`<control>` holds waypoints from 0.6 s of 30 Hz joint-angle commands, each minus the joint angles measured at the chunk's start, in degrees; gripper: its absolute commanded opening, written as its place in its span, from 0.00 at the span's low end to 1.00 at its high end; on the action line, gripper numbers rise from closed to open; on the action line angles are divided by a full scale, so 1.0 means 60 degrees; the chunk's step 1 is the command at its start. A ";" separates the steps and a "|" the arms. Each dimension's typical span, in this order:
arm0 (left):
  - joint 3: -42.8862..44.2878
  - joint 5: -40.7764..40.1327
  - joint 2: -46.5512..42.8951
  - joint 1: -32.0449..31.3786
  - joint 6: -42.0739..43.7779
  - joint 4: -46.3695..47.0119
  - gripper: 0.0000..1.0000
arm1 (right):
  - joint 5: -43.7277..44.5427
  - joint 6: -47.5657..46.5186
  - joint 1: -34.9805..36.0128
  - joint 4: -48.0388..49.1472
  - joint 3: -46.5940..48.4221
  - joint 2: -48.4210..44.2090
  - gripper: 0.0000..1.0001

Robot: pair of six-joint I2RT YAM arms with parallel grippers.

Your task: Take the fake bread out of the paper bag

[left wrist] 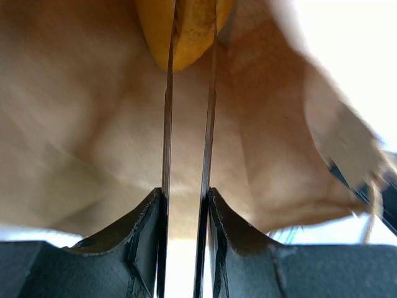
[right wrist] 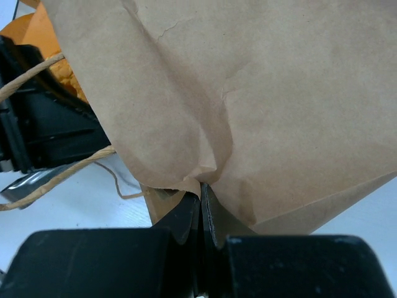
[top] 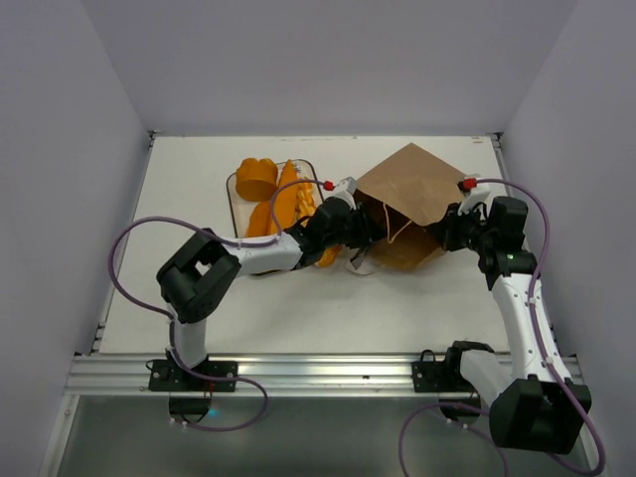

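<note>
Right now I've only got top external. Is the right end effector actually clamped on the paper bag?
Observer: Yes. Right wrist shows the right end effector shut on a pinched fold of the paper bag.
Operator: And the left?
Observer: Left wrist shows the left end effector shut on silver tongs, inside the bag.
Operator: Any bread at the tips?
Observer: Fake bread sits at the blade tips; pinched or not, cannot tell.
</note>
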 commanded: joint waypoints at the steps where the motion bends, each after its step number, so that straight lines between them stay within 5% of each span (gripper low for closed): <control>1: -0.0297 0.0339 -0.0963 -0.0206 0.0168 0.0414 0.00 | 0.0531 0.0201 0.0000 0.0437 -0.0017 -0.0110 0.00; 18: -0.2348 0.0061 -0.3087 -0.0367 -0.0579 0.0722 0.00 | 0.0254 0.0055 0.0000 0.0452 -0.0061 -0.0316 0.00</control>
